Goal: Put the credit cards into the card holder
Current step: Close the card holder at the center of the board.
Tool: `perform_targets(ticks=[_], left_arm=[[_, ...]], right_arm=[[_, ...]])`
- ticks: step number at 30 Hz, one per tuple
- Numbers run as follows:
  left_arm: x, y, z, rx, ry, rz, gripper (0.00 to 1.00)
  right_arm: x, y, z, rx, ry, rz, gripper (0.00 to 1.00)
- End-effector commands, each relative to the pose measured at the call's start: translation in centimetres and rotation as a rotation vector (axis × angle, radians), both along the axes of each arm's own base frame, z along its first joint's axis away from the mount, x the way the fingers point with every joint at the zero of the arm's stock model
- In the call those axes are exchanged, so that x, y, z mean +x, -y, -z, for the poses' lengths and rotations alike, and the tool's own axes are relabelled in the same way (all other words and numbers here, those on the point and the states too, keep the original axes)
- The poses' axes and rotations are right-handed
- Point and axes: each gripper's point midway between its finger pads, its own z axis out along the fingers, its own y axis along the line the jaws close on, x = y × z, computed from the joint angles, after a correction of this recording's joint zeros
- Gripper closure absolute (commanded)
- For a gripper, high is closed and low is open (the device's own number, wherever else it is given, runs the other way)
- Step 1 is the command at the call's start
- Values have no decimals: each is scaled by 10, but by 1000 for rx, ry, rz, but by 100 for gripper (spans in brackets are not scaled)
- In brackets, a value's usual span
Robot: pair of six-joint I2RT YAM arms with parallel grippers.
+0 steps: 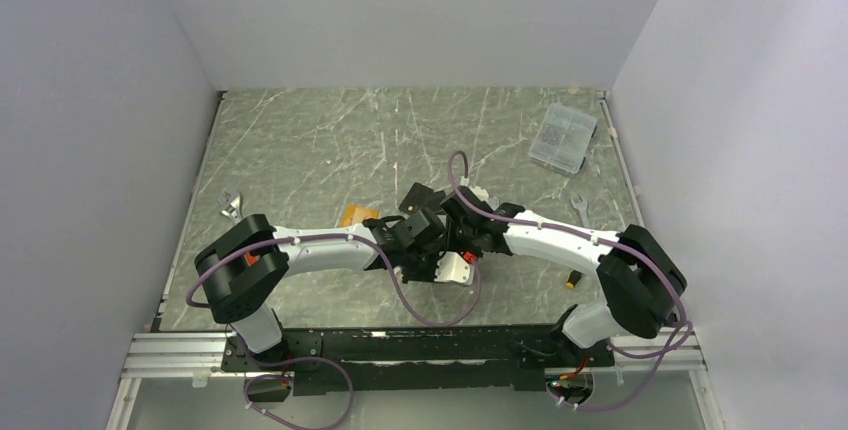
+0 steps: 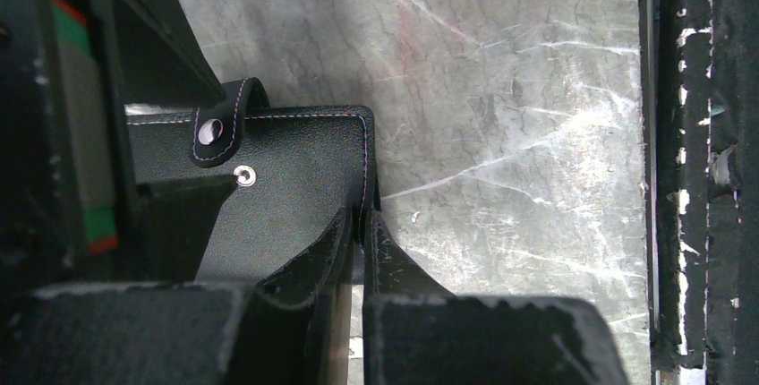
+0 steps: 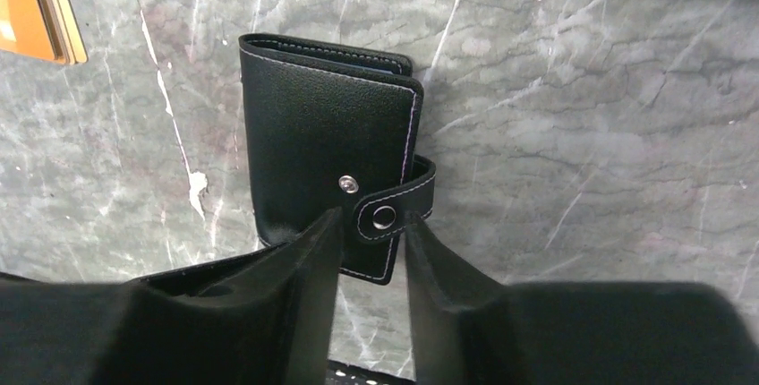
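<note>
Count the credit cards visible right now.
More than one: a stack of orange cards lies on the table beside the card holder. Others may be hidden, perhaps inside the holder.

Grey-green marbled table (image 1: 300,140), scratched white. Plain pale walls (image 1: 420,10) enclose three sides. Aluminium rail (image 1: 160,358) along near edge. Lighting even.
</note>
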Motion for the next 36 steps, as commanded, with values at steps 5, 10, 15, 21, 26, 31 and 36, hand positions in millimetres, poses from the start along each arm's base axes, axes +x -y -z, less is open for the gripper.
perform_targets(ticks=[5,10,15,21,26,31,36], left_arm=[[-5,-24,17,105,-39,-28,93],[-6,-24,18,107,-42,-26,93],[-7,-25,19,112,-47,-24,93],[-7,-25,18,110,-47,-22,94],[-7,-25,18,110,-45,-23,94],[-6,-25,17,103,-36,-25,94],[-5,-24,16,97,-23,-25,94]], right_arm=[[-4,-2,-5,-4,-18,-12,83],[-3,-2,-10,1,-8,-10,88],[0,-8,-15,14,-4,-24,90],[1,-21,-14,47,-25,-54,100],[2,-29,-7,59,-42,-74,100],[4,-36,-9,89,-44,-78,100],[9,-39,-12,125,-42,-62,100]])
